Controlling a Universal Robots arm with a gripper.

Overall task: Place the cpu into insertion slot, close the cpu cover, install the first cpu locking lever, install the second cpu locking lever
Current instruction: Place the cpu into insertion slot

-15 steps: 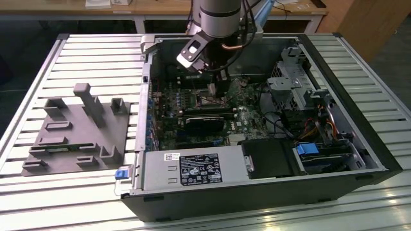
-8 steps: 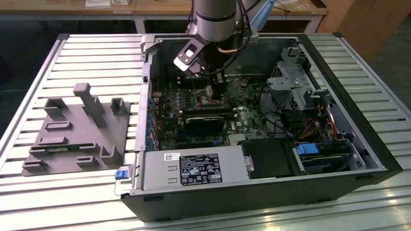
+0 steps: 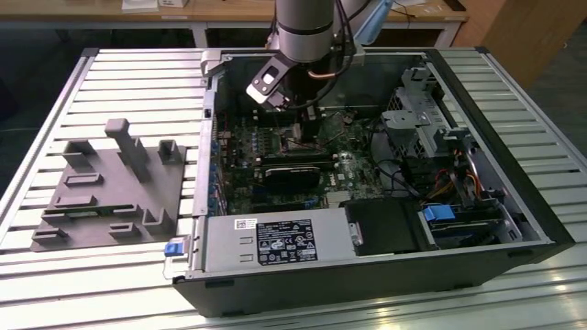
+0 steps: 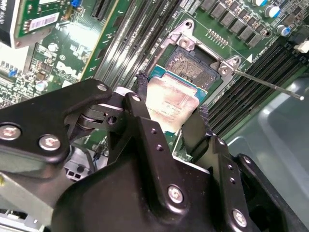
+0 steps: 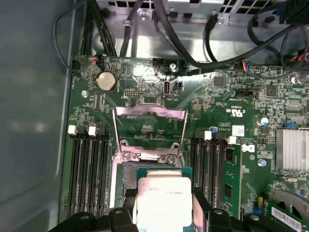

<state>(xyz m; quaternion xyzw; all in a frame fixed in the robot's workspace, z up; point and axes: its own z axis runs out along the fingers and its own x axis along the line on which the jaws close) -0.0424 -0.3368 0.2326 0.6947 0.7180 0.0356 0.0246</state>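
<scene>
the gripper clamps the cpu by two edges, just over the insertion slot at the far side of the case; seating looks unfinished. the cpu cover stands open, a locking lever unlatched.

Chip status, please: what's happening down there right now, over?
Gripper shut on chip. Chip at socket, cover swung open. Nothing seen blocking.
</scene>
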